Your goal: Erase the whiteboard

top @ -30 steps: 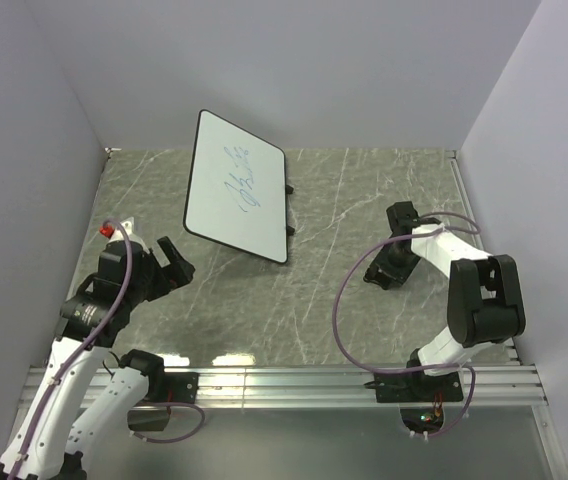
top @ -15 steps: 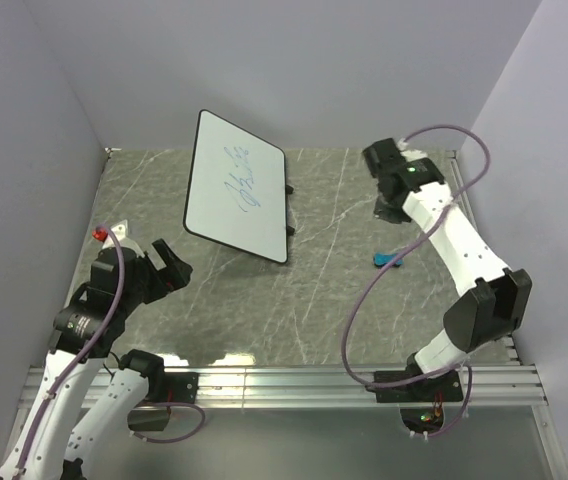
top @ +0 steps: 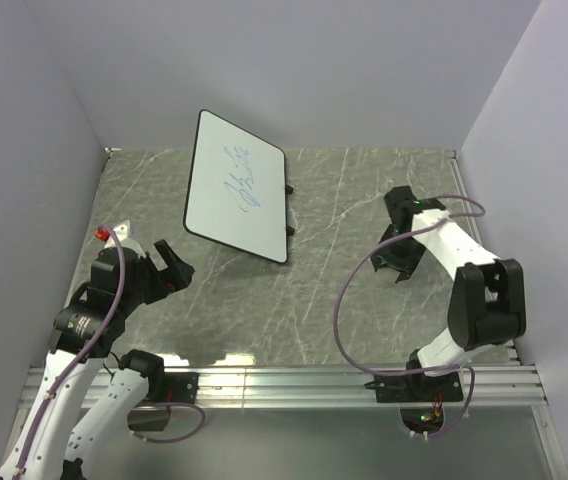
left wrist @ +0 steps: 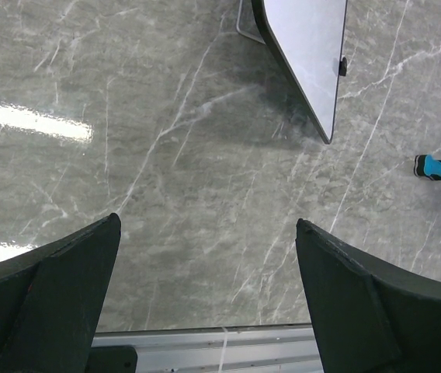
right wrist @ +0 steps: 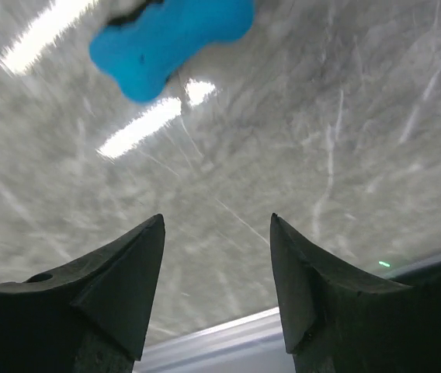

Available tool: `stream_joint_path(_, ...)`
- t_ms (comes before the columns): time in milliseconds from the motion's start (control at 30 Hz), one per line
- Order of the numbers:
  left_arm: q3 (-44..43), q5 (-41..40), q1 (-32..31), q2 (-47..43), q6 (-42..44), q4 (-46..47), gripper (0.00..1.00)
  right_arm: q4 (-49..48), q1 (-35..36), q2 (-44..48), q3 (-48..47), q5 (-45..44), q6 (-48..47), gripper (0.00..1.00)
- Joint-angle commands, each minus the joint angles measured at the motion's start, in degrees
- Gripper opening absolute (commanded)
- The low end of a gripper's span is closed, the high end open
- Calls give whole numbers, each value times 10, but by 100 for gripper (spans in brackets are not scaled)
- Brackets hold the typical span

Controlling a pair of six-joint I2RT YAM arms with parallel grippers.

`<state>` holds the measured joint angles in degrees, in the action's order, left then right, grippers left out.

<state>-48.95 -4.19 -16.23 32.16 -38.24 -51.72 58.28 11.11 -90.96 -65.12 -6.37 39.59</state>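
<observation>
Glossy grey marble-pattern table (top: 264,300), thin white veins running across it. Three plain matte pale lavender-grey panels box it in: back wall (top: 314,70), left wall (top: 14,150), right wall (top: 564,150), all meeting the table edges. Ribbed silver aluminium rail (top: 294,382) runs along the near table edge. Below the rail, a smooth dull grey surface (top: 294,440). Light even and soft, faint shadows only. Bright white glare streaks (left wrist: 30,120) sit on the table near the rail, and show blurred in the right wrist view too.
</observation>
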Motion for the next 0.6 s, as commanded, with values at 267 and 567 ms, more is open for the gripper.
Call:
stream_joint_path(267,3,32,0,24,22,22,99,-228,-41,53,67,83,218,63)
stream_joint_path(567,3,36,-6,39,26,21,99,-211,-50,40,50,29,286,70)
